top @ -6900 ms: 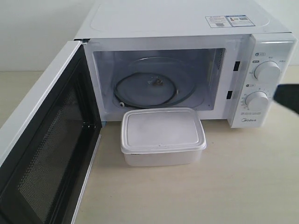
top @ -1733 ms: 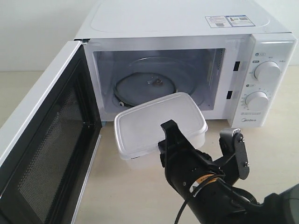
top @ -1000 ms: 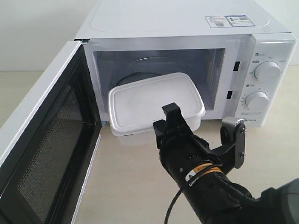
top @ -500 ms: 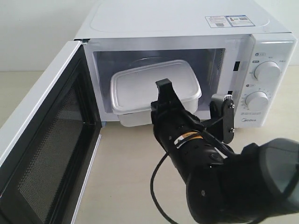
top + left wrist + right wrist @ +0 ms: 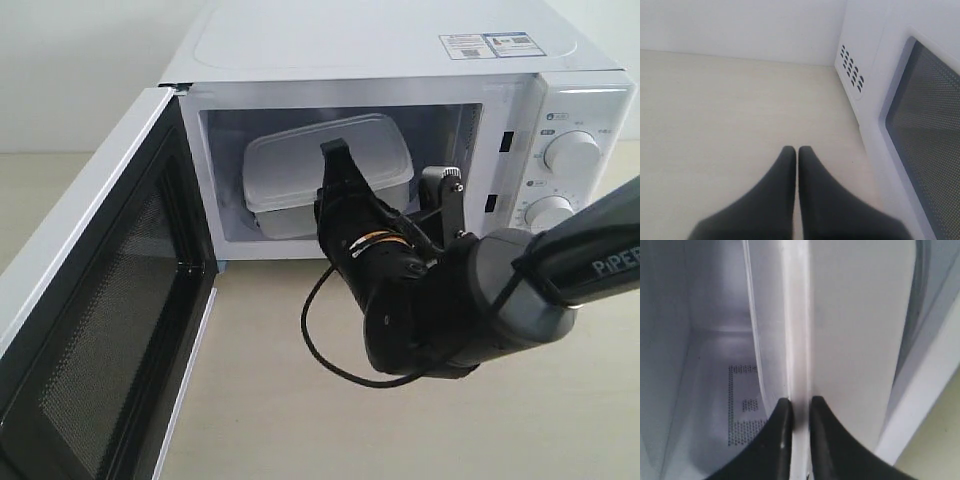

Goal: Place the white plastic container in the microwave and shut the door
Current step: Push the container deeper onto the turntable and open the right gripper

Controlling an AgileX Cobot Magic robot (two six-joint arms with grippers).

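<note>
A pale, cream-coloured counter (image 5: 300, 420) was seen, with faint lines like wood across it. A plain white wall (image 5: 80, 70) was seen behind it, and the two were joined at a straight edge. Everything was lit softly and evenly, and only weak shadows were cast.

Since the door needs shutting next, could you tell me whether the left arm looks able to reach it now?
Probably yes: the left gripper hangs shut over the table beside the outer face of the door, nothing between them. Closing should wait, since the right gripper holds the container inside the microwave.
</note>
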